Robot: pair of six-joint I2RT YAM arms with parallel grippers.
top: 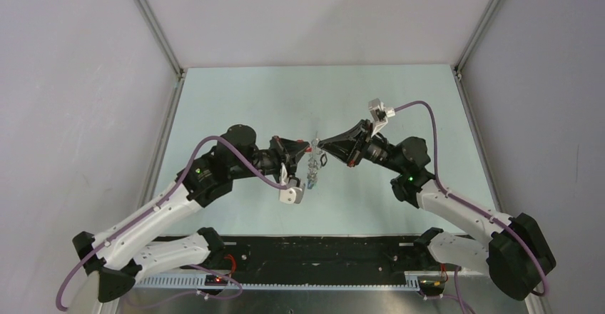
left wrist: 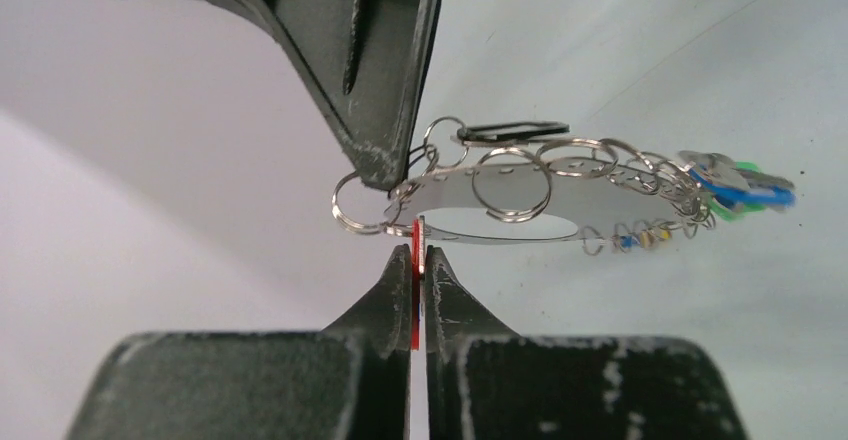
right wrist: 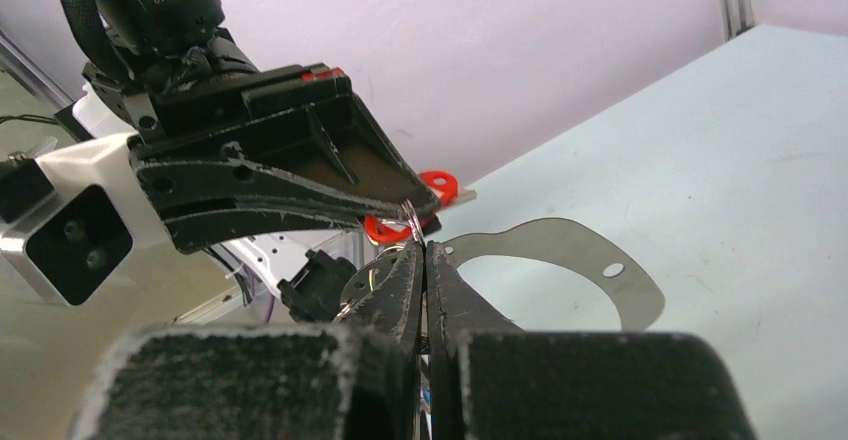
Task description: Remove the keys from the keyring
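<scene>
Both grippers meet in mid-air over the table and hold the bunch between them. My left gripper [left wrist: 417, 256] is shut on a thin red key head [left wrist: 414, 290], which also shows in the right wrist view [right wrist: 436, 182]. My right gripper [right wrist: 424, 248] is shut on a small split ring [right wrist: 412, 222] at the edge of the keyring [right wrist: 612, 282], a flat grey hoop with small holes, seen edge-on in the left wrist view [left wrist: 560, 192]. Blue and green keys [left wrist: 745, 190] hang off its far end. From above, the keys [top: 312, 176] dangle below the fingertips.
Several small split rings [left wrist: 512, 182] and a black loop [left wrist: 510, 131] hang on the hoop. The pale green table [top: 285, 100] lies below, with grey walls on three sides. A black rail [top: 307, 253] runs along the near edge by the arm bases.
</scene>
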